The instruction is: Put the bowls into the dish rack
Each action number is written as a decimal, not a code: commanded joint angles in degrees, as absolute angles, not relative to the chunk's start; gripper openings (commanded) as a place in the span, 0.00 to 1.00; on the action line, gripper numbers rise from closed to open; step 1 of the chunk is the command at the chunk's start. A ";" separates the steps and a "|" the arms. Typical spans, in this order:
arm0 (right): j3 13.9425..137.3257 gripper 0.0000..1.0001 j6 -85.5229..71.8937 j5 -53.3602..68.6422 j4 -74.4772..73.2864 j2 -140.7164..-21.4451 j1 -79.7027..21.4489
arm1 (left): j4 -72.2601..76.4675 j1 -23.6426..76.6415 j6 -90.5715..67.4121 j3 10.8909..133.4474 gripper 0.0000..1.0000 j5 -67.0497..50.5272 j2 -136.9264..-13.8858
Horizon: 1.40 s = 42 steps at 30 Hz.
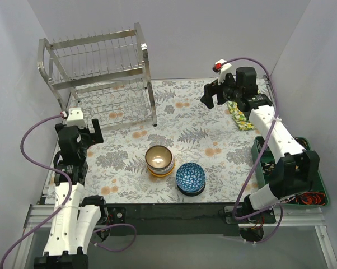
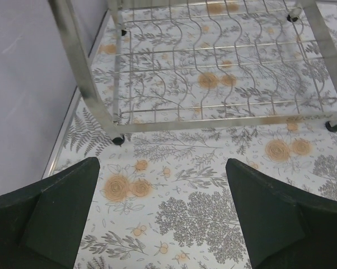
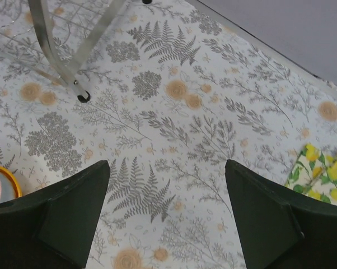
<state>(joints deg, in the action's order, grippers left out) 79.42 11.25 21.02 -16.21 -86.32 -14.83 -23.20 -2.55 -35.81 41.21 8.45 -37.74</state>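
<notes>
Two stacks of bowls stand near the table's front middle. One has a brown-glazed bowl (image 1: 160,156) on top of white and orange ones; the other has a blue-patterned bowl (image 1: 190,177) on top. The dish rack (image 1: 98,73), a tall steel wire frame, stands empty at the far left; its lower tier shows in the left wrist view (image 2: 213,84). My left gripper (image 1: 90,133) is open and empty, just in front of the rack. My right gripper (image 1: 213,94) is open and empty, high over the far right. An orange bowl rim (image 3: 0,182) shows at the right wrist view's left edge.
A yellow-green patterned cloth (image 1: 239,116) lies at the far right, also in the right wrist view (image 3: 319,171). A green tray (image 1: 311,190) with cables sits at the right front edge. White walls enclose the table. A rack leg (image 3: 82,96) stands ahead of the right gripper.
</notes>
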 commanded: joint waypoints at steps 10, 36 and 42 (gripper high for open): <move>87.71 0.94 13.88 30.77 2.36 -98.43 -25.82 | -12.57 -18.35 -38.23 43.76 0.98 20.84 -45.85; 114.35 0.93 9.14 26.63 6.50 -122.61 -34.54 | 10.98 -23.20 -28.75 38.06 0.98 0.09 -58.97; 116.71 0.90 5.98 25.14 8.00 -125.85 -34.89 | 13.10 -23.29 -26.99 38.93 0.98 -3.07 -63.10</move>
